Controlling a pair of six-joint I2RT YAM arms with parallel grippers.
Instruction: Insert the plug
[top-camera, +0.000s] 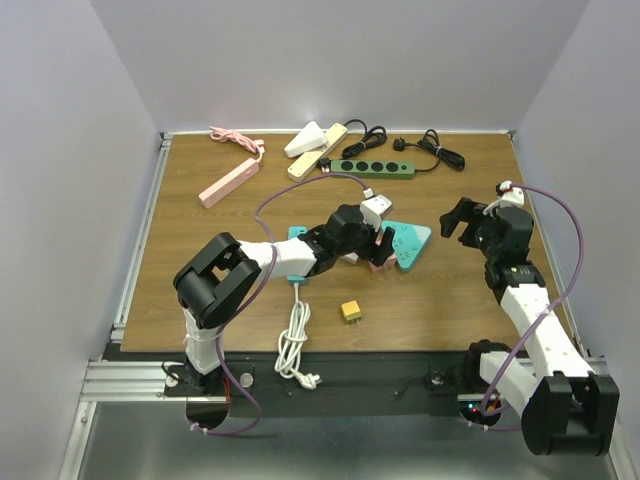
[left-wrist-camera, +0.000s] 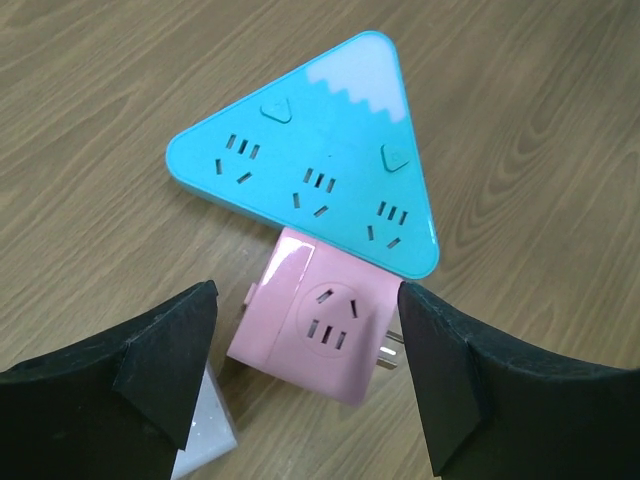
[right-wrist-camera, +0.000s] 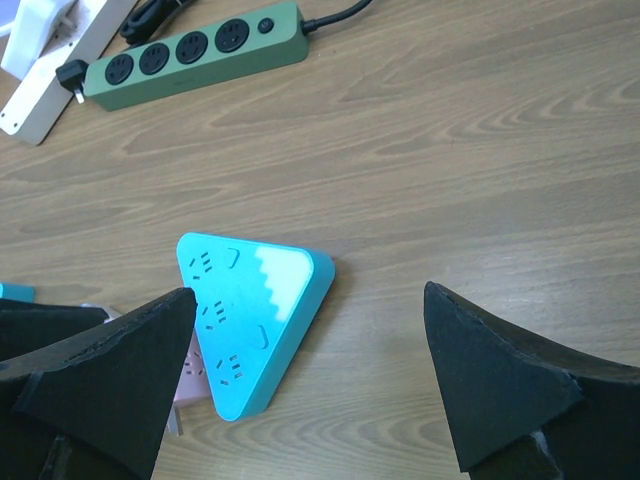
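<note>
The plug, a pink cube adapter, lies on the wooden table with its metal prongs pointing right. It rests against the edge of a teal triangular socket block. My left gripper is open and straddles the pink cube, one finger on each side, with small gaps showing. In the top view the left gripper is at the table's middle, over the plug and beside the teal block. My right gripper is open and empty, just right of the block. From the right wrist the teal block shows below the right gripper.
A green power strip with a black cord, cream and white strips and a pink strip lie along the back. A small yellow plug and a coiled white cable sit near the front. A white object lies by my left finger.
</note>
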